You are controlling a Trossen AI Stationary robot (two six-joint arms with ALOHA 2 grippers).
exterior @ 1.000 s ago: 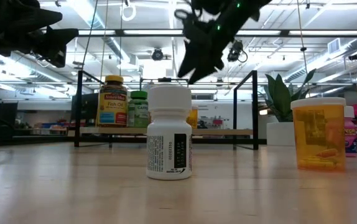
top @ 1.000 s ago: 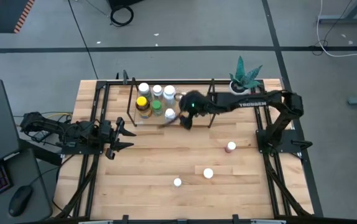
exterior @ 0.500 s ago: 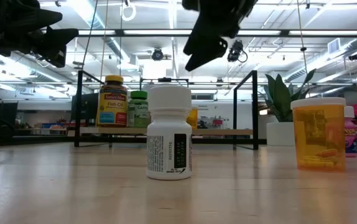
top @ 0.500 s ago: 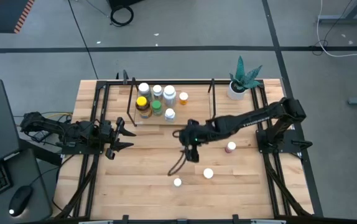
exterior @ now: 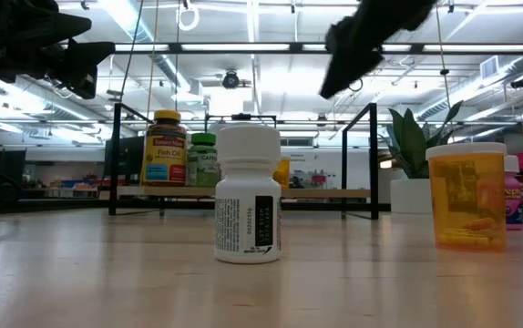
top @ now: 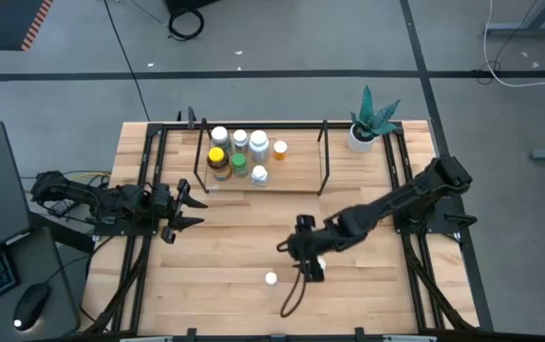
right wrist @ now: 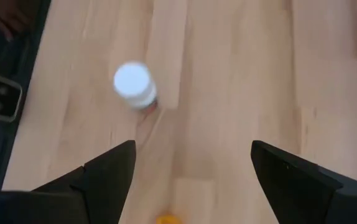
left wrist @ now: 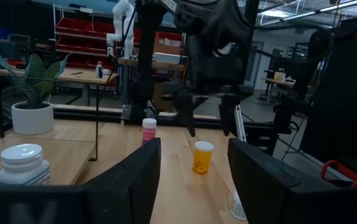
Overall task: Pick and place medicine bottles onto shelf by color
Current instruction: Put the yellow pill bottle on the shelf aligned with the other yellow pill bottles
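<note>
The bench [top: 206,256] carries everything, and the shelf [top: 296,178] stands along its far side with seven bottles already grouped at its left end, among them the yellow-capped bottle [top: 216,157] and the green-capped one [top: 239,163]. My right arm reaches low and long from its base on the right side out over the bare front part of the bench. My right hand [top: 309,258] hangs there pointing down, released, fingers spread wide with nothing between them. The left hand [top: 183,209] waits at the left edge of the bench, also loosed and empty. Three bottles stand loose on the bench. The orange bottle [exterior: 466,196] is right below my right hand, so I take it to be my target. The white bottle [top: 271,278] stands near it towards the front, and the pink-capped bottle [left wrist: 148,129] stands further back. I judge the orange bottle to be light, stiff plastic with smooth, rather slippery round walls, and it looks mostly empty, so a nudge could tip it. I would come straight down and close across the body just under the cap, where the shoulder stops it slipping. From my wrist I see only a sliver of orange between my fingers [right wrist: 110,171], so I need to centre over it before lowering.
</note>
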